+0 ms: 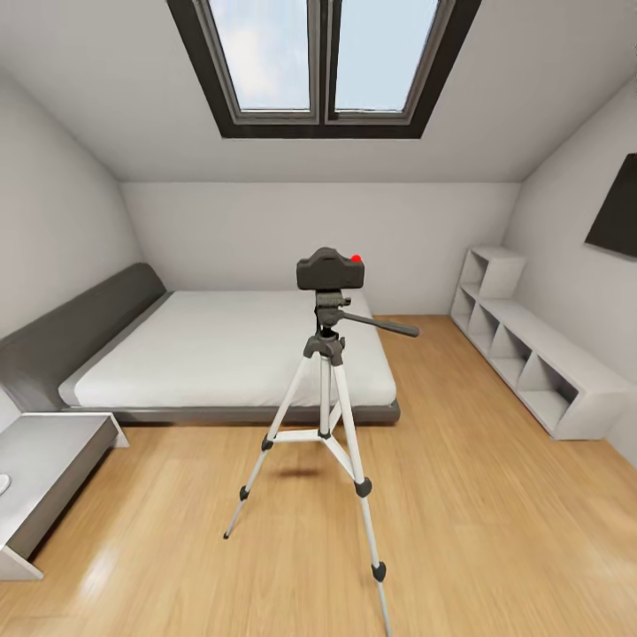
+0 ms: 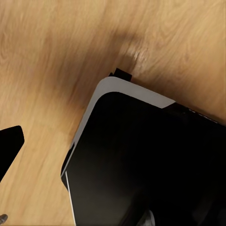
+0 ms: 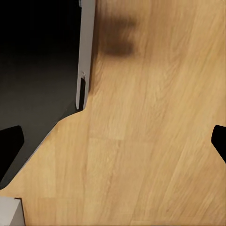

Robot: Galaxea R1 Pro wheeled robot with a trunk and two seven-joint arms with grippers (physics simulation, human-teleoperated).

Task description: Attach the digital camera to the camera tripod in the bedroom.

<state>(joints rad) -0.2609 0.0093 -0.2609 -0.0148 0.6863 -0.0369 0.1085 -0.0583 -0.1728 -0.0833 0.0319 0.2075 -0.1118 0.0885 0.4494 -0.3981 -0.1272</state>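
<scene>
1. The bedroom: a low grey bed (image 1: 230, 358) lies under the double skylight (image 1: 323, 57), white cube shelves (image 1: 531, 349) run along the right wall, and wood floor (image 1: 495, 531) spreads in front of you.

2. The camera tripod (image 1: 326, 416) stands on that floor just off the bed's near long side, three silver legs splayed, its pan handle reaching toward the shelves.

3. The digital camera (image 1: 330, 269) sits on top of the tripod's head, level, red button up — by the look of it, already mounted.

4. Your right gripper (image 3: 115, 139) hangs over bare floor beside the robot's dark base, fingertips spread wide, nothing between them. One dark fingertip (image 2: 9, 146) of your left hand shows at its wrist view's edge; whether that hand is spread or closed, you cannot tell.

5. Judged from here, the step is to confirm the seat — keep both arms low and well apart from the legs, and avoid nudging the tripod, which looks easy to tip.
</scene>
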